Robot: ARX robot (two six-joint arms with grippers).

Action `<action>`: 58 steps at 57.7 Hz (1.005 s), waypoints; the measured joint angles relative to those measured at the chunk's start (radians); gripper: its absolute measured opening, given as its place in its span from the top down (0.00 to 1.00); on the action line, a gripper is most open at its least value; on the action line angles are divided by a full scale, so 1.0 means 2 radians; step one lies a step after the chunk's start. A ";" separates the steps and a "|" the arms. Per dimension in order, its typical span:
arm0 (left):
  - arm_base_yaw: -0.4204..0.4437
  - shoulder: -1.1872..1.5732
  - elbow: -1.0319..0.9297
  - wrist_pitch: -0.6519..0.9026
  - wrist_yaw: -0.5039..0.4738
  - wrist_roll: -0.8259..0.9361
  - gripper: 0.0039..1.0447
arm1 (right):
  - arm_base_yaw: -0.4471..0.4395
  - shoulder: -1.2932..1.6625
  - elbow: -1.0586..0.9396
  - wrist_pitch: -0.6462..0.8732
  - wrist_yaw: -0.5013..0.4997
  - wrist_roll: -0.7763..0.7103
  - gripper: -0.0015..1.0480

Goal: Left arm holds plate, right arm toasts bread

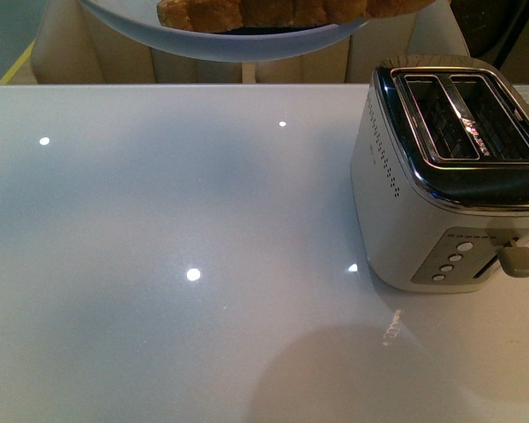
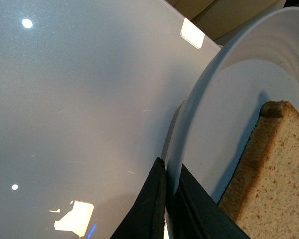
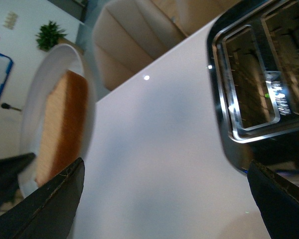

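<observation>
The pale plate (image 1: 220, 44) hangs in the air above the table's far edge, seen from below in the front view, with the brown bread (image 1: 247, 12) lying on it. My left gripper (image 2: 168, 199) is shut on the plate's rim (image 2: 189, 119), one black finger on each side; the bread (image 2: 274, 169) rests just inside. My right gripper (image 3: 164, 199) is open and holds nothing, hovering over the table between the plate (image 3: 35, 99) with its bread (image 3: 65, 124) and the toaster (image 3: 259, 74). Neither arm shows in the front view.
A white and chrome two-slot toaster (image 1: 450, 176) stands on the right of the glossy white table (image 1: 176, 229), its slots empty and its lever (image 1: 517, 261) up. Beige chair backs (image 1: 203, 63) stand behind the table's far edge.
</observation>
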 joint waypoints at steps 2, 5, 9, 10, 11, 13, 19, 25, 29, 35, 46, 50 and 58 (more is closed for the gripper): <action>0.000 0.000 0.000 0.000 0.000 0.000 0.97 | 0.006 0.012 0.009 0.004 0.003 0.009 0.09; 0.000 0.000 0.000 0.000 0.000 0.000 0.97 | 0.017 0.028 0.021 0.009 0.010 0.025 0.09; 0.000 0.000 0.000 0.000 0.000 0.000 0.97 | 0.032 0.042 0.033 0.015 0.015 0.037 0.09; 0.000 0.000 0.000 0.000 0.000 0.000 0.97 | 0.038 0.045 0.036 0.018 0.016 0.040 0.09; 0.000 0.000 0.000 0.000 0.000 0.000 0.97 | 0.040 0.047 0.038 0.019 0.017 0.040 0.09; 0.000 0.000 0.000 0.000 0.000 0.000 0.97 | 0.048 0.052 0.042 0.021 0.020 0.045 0.09; 0.000 0.000 0.000 0.000 0.000 0.000 0.97 | 0.068 0.067 0.051 0.029 0.025 0.054 0.09; 0.000 0.000 0.000 0.000 0.000 0.000 0.97 | 0.082 0.079 0.057 0.032 0.029 0.056 0.09; 0.000 0.000 0.000 0.000 0.000 0.000 0.97 | 0.088 0.084 0.060 0.032 0.033 0.057 0.09; 0.000 0.000 0.000 0.000 0.000 0.000 0.97 | 0.092 0.086 0.063 0.031 0.034 0.058 0.15; 0.000 0.000 0.000 0.000 0.000 0.000 0.97 | 0.093 0.087 0.067 0.027 0.038 0.054 0.48; 0.000 0.000 0.000 0.000 0.000 0.000 0.97 | 0.093 0.087 0.067 0.025 0.038 0.051 0.60; 0.000 0.000 0.000 0.000 0.000 0.000 0.97 | 0.093 0.086 0.067 0.025 0.037 0.050 0.82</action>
